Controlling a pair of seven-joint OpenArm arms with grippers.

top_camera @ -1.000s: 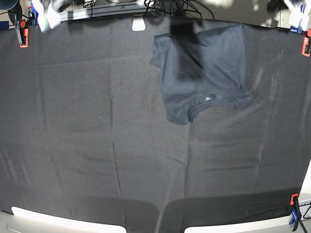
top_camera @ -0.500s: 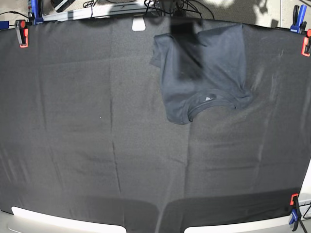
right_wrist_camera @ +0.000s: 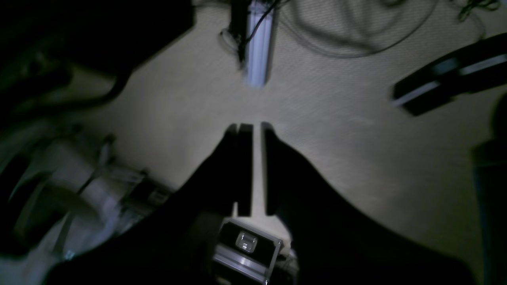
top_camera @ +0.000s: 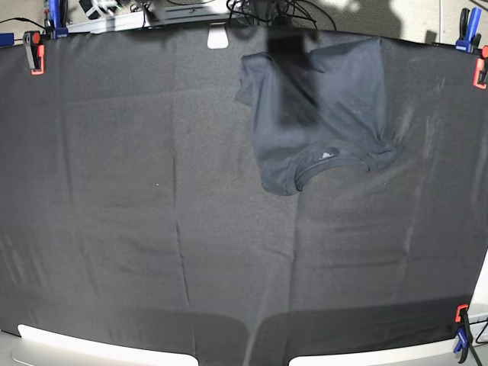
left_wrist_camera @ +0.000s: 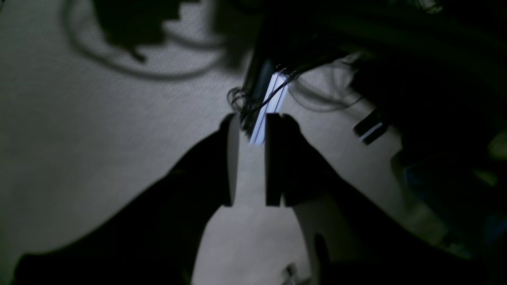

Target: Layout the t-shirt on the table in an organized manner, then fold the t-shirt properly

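Note:
The t-shirt [top_camera: 335,91] lies crumpled at the back right of the table [top_camera: 152,198], collar [top_camera: 335,164] and white label [top_camera: 326,153] toward the front. Neither gripper shows in the base view. In the left wrist view my left gripper [left_wrist_camera: 252,118] hangs over pale carpet beyond the table, a clear gap between its dark fingers [left_wrist_camera: 277,158] and nothing in it. My right gripper [right_wrist_camera: 257,127] is also over the carpet, its fingers [right_wrist_camera: 241,166] parted by a narrow slit, empty.
Red clamps hold the cloth at the back left [top_camera: 33,53], back right [top_camera: 480,70] and front right [top_camera: 460,313]. A white tab [top_camera: 218,36] sits at the back edge. Aluminium rail [right_wrist_camera: 257,51] and cables [left_wrist_camera: 158,71] lie on the floor behind.
The blurred white arm parts at the back corners of the base view have left the picture. The t-shirt has not moved.

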